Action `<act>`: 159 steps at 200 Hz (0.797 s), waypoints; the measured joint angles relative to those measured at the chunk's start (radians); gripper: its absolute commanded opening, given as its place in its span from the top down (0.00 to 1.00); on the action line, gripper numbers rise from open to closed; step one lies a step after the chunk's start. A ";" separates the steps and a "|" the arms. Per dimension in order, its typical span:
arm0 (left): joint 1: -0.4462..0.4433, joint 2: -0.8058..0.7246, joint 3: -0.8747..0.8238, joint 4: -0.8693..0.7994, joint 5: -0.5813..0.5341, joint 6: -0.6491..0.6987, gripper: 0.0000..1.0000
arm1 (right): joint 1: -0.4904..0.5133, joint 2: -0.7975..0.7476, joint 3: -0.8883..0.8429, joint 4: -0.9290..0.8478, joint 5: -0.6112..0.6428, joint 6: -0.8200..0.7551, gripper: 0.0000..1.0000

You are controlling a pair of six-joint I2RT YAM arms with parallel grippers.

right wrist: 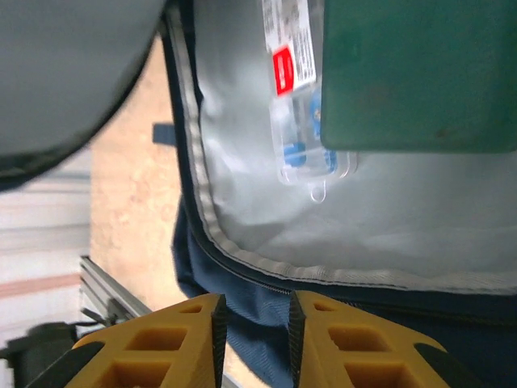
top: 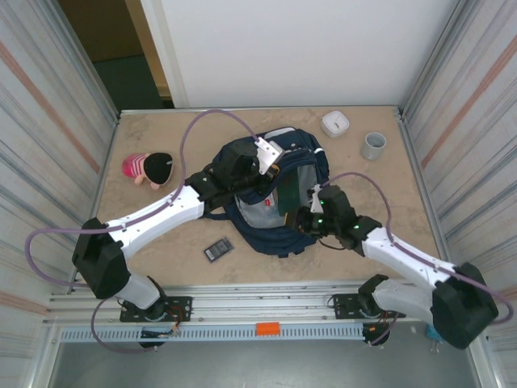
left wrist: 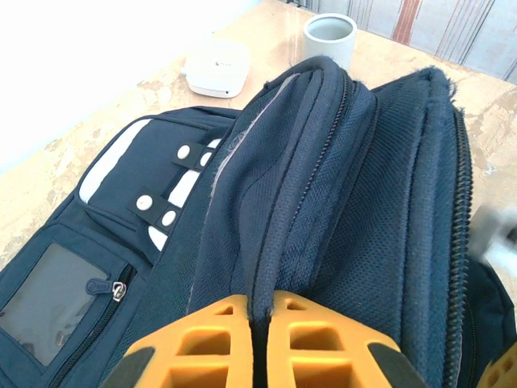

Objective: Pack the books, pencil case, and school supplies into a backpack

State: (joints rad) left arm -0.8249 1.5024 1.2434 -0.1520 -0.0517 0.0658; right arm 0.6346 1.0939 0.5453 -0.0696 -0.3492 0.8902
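One green book (right wrist: 420,73) lies flat on the grey lining inside the backpack (top: 266,238), its corner over a clear packet (right wrist: 303,105) with a red mark. That comes from the right wrist view; the top view gives the book as a dark strip in the open mouth. The backpack sits in the middle of the counter (top: 404,186).

The left claw (left wrist: 260,311) is clamped tight on the navy mesh rim beside the zip. The right claw (right wrist: 253,323), jaws a narrow gap apart and gripping nothing, hovers at the bag's near edge.

A black rectangle (top: 218,250) lies on bare sandy counter near the near edge, apart from the bag. A cup (left wrist: 329,36) and a white device (left wrist: 216,69) stand by the far right corner, and a doll (top: 149,168) lies near the left edge.
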 measured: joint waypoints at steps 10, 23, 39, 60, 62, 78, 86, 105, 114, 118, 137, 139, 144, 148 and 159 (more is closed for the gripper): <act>0.000 0.000 0.000 0.000 0.000 -0.002 1.00 | 0.032 0.043 0.001 0.025 0.018 0.003 0.74; 0.000 0.000 0.000 0.000 0.000 -0.003 1.00 | 0.066 0.094 0.004 0.056 0.041 0.012 0.74; 0.000 0.000 0.000 0.000 0.000 -0.003 1.00 | 0.096 0.148 0.015 0.092 0.070 0.021 0.74; 0.000 0.000 0.000 0.001 0.000 -0.003 1.00 | 0.114 0.206 0.024 0.143 0.097 0.033 0.75; 0.000 0.000 0.000 0.001 0.000 -0.003 1.00 | 0.116 0.212 0.025 0.148 0.098 0.036 0.75; 0.000 0.000 0.000 0.001 0.000 -0.003 1.00 | 0.119 0.264 0.038 0.184 0.114 0.045 0.76; 0.000 0.000 0.000 0.001 0.003 -0.003 1.00 | 0.119 0.293 0.047 0.199 0.119 0.045 0.77; 0.000 0.000 0.000 0.002 0.007 -0.004 1.00 | 0.119 0.348 0.065 0.233 0.135 0.045 0.78; 0.000 0.000 0.000 0.002 0.008 -0.005 1.00 | 0.119 0.371 0.072 0.247 0.145 0.045 0.78; 0.000 0.000 0.000 0.002 0.008 -0.007 1.00 | 0.119 0.378 0.076 0.250 0.149 0.045 0.79; 0.000 0.000 0.000 0.005 0.010 -0.012 1.00 | 0.117 0.410 0.095 0.272 0.174 0.042 0.81; 0.000 0.000 0.000 0.005 0.010 -0.012 1.00 | 0.116 0.413 0.097 0.275 0.176 0.041 0.82; 0.000 0.000 0.000 0.005 0.011 -0.012 1.00 | 0.114 0.420 0.104 0.281 0.181 0.040 0.82; 0.000 0.000 0.000 0.006 0.011 -0.013 1.00 | 0.112 0.427 0.110 0.286 0.186 0.038 0.82; 0.000 0.000 0.000 0.008 0.015 -0.015 1.00 | 0.104 0.447 0.127 0.301 0.198 0.034 0.83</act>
State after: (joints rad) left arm -0.8246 1.5024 1.2434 -0.1440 -0.0364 0.0509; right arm 0.7387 1.5406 0.6727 0.2314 -0.1516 0.9237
